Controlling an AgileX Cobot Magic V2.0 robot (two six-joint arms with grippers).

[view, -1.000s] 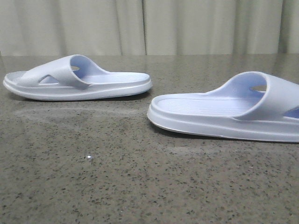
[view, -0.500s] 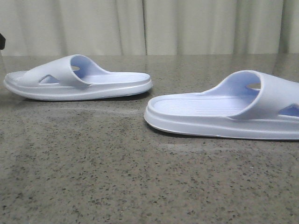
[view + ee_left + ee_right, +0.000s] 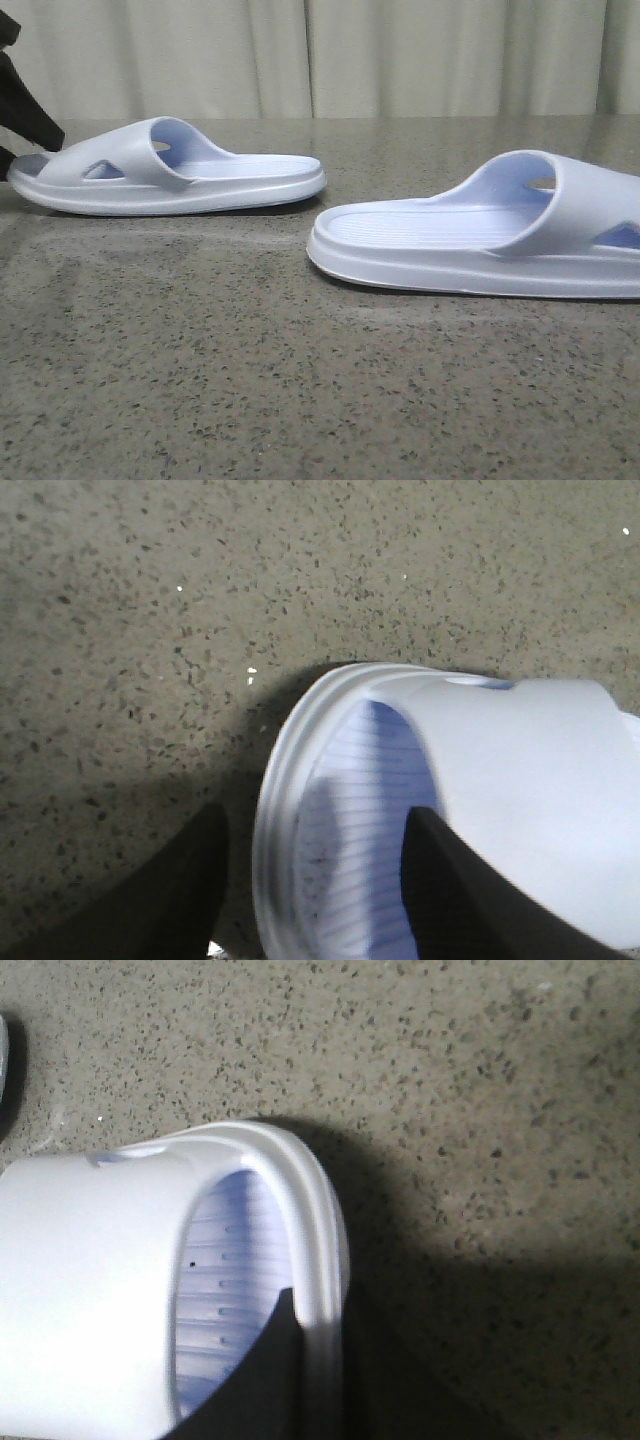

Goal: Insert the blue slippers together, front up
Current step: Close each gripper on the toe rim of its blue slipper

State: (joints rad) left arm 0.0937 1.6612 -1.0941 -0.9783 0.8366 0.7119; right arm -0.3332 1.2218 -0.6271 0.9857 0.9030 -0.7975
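Note:
Two pale blue slippers lie on the speckled table. The left slipper (image 3: 170, 170) is at the far left, with its strap towards the left. My left gripper (image 3: 22, 115) is at its toe end. In the left wrist view the left gripper (image 3: 315, 880) is open and straddles the toe rim of this slipper (image 3: 500, 780), one finger on the table and one over the ribbed footbed. The right slipper (image 3: 480, 235) runs out of the front view on the right. My right gripper (image 3: 320, 1360) is shut on the toe rim of that slipper (image 3: 90, 1280); its outer finger is lost in shadow.
The grey speckled stone table (image 3: 250, 380) stretches in front of both slippers. A pale curtain (image 3: 400, 55) hangs behind the table's far edge. A gap of bare table separates the two slippers.
My left gripper has come into the front view at the far left, by the left slipper's toe. The right slipper has slid slightly to the left and turned a little.

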